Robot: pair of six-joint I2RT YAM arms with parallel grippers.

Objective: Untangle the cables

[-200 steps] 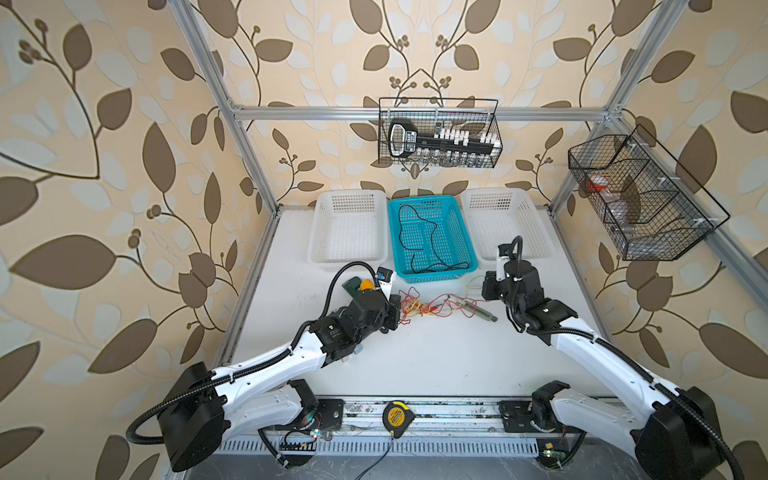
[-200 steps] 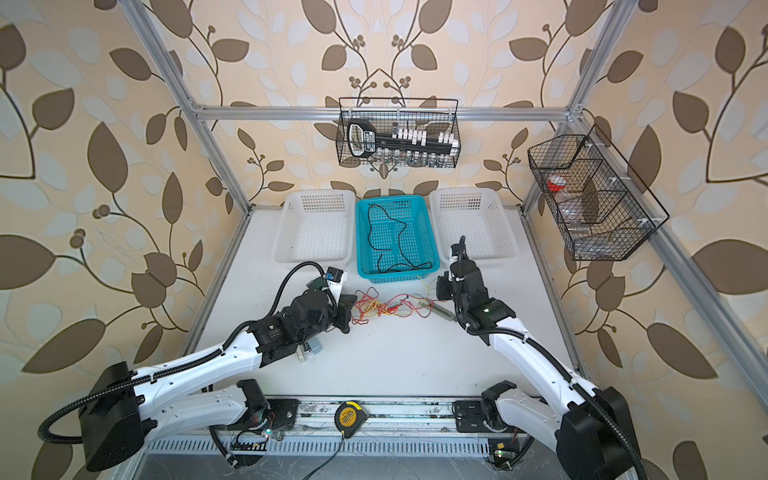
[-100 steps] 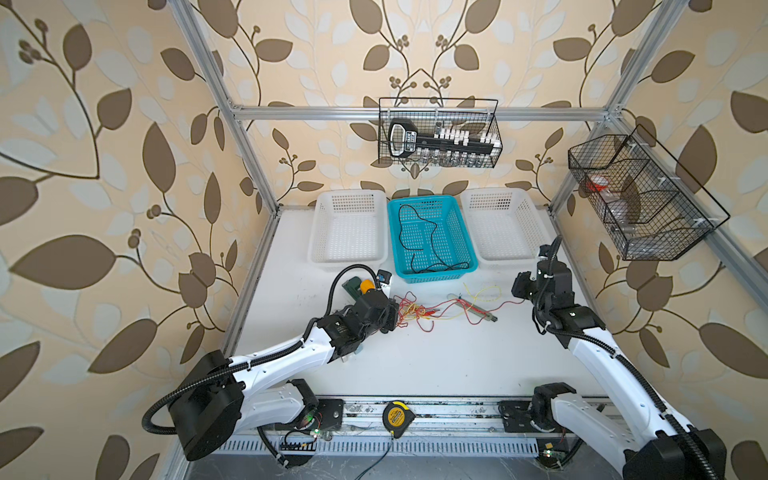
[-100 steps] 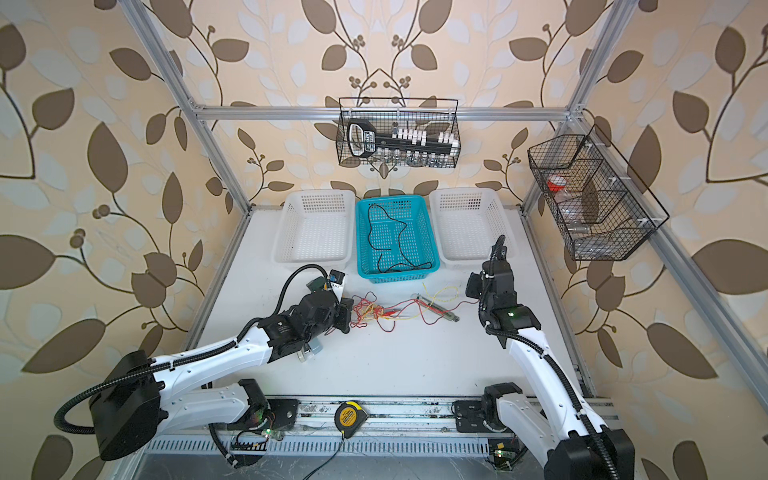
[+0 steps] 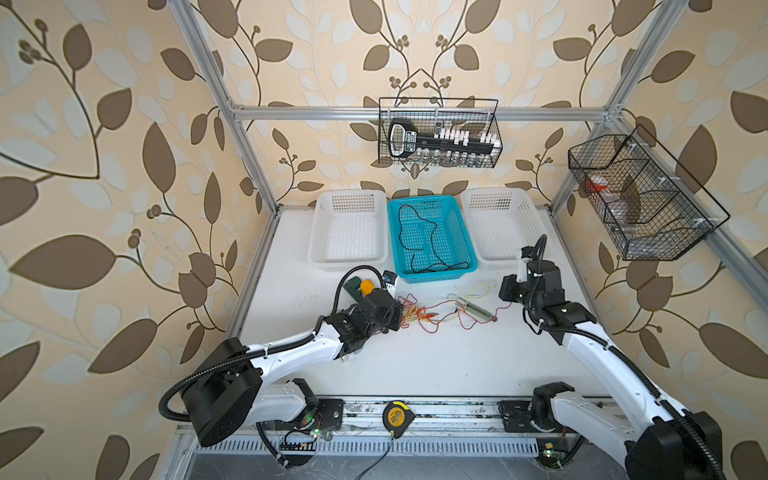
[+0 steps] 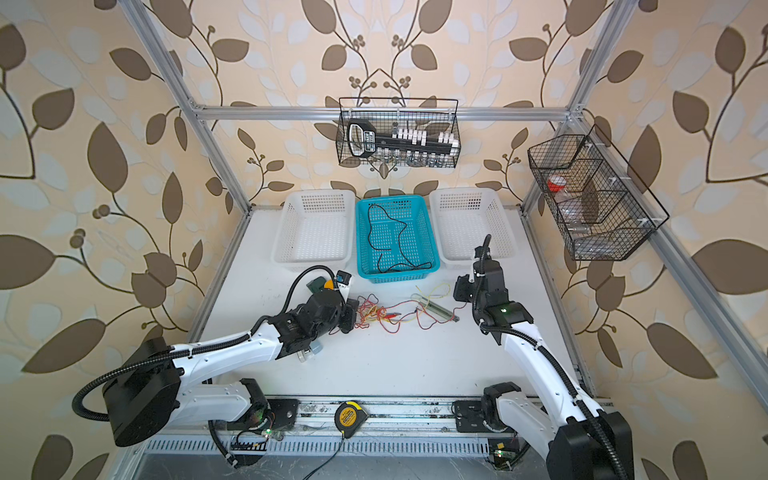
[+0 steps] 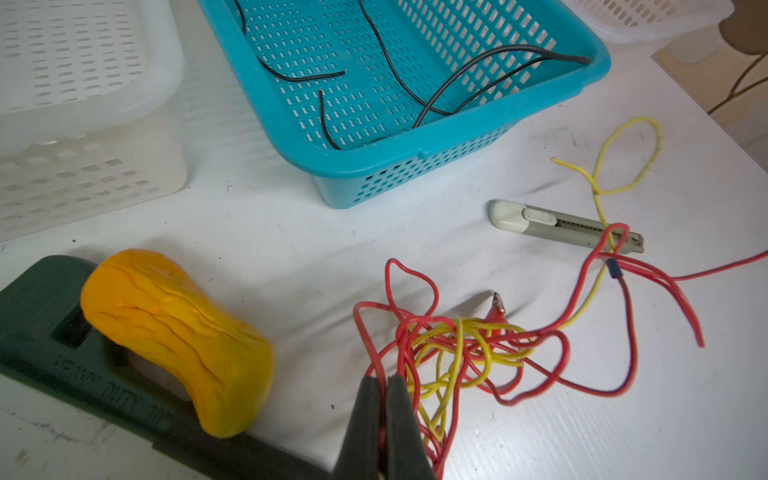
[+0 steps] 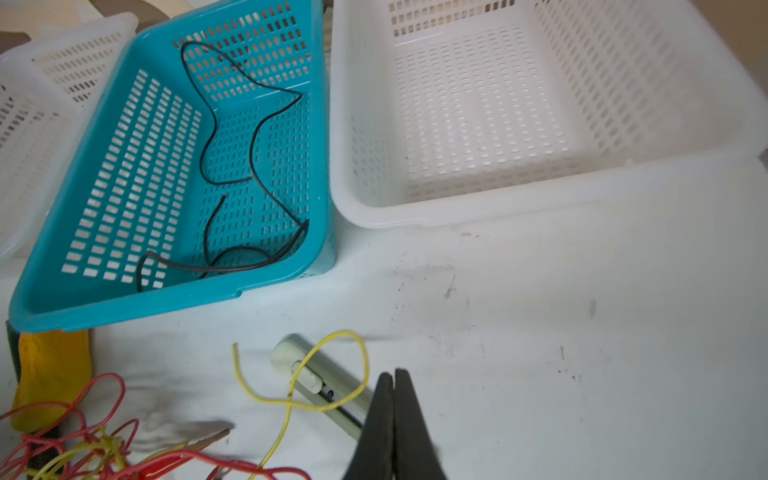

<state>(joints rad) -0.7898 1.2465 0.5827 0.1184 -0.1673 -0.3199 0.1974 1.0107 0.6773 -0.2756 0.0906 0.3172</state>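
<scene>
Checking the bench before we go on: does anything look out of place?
Yes: a box cutter lies among the red and yellow wires, which loop over its tip; pulling them could drag it.

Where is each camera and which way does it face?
Top views: overhead, looking down at the table; left arm, right arm show.
Left wrist: on its arm, facing the cables; left tool, shut on them, shows.
Right wrist: on its arm, facing the white basket; shut right tool shows.
Shared: both wrists see blue basket, knife.
</scene>
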